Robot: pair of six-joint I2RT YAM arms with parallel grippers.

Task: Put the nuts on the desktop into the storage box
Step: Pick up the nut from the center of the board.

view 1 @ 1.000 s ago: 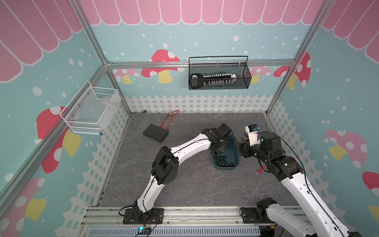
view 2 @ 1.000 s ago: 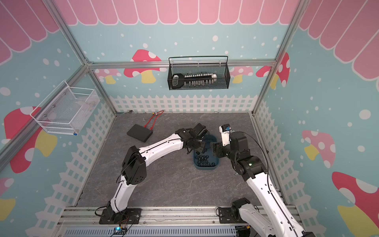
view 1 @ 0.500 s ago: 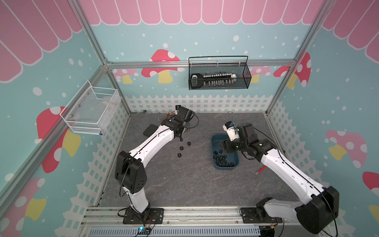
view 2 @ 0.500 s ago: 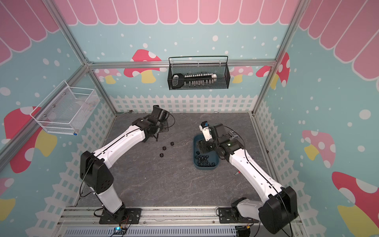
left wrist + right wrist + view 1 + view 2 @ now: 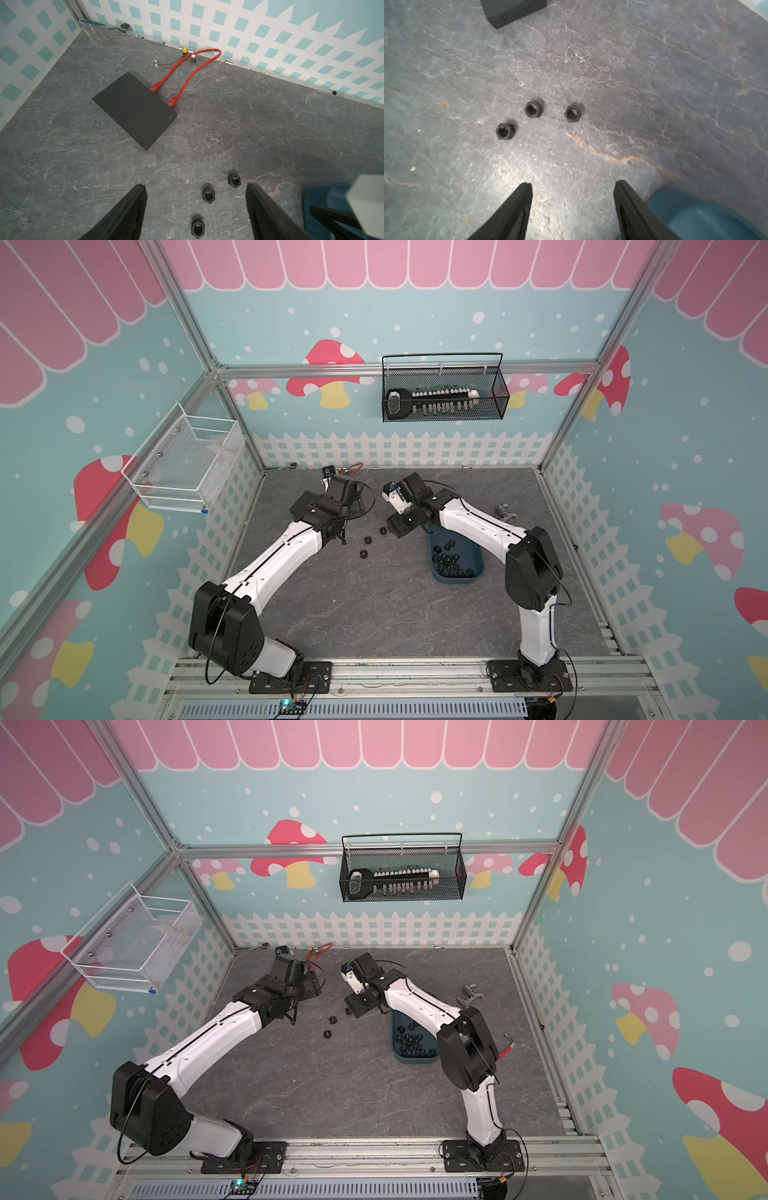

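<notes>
3 nuts [image 5: 531,109] left on bench [image 5: 374,614], rest in storage box [image 5: 478,568] nearby. Both grippers, left gripper [image 5: 195,199] & right gripper [image 5: 573,195], hover w/ fingers spread, empty. Step: approach. Next: center over one nut, descend, pinch.

Storage box [image 5: 473,568] far end hidden under right arm, flat black box [image 5: 512,8] cut off by frame edge

A flat black box [image 5: 134,109] is seen lying with a red cable [image 5: 188,71] plugged into its edge; a yellow button [image 5: 184,50] sits by the wall. A black mesh basket [image 5: 444,391] and a white wire basket [image 5: 187,464] are hung on the walls. Silver fittings [image 5: 505,512] are seen apart.
</notes>
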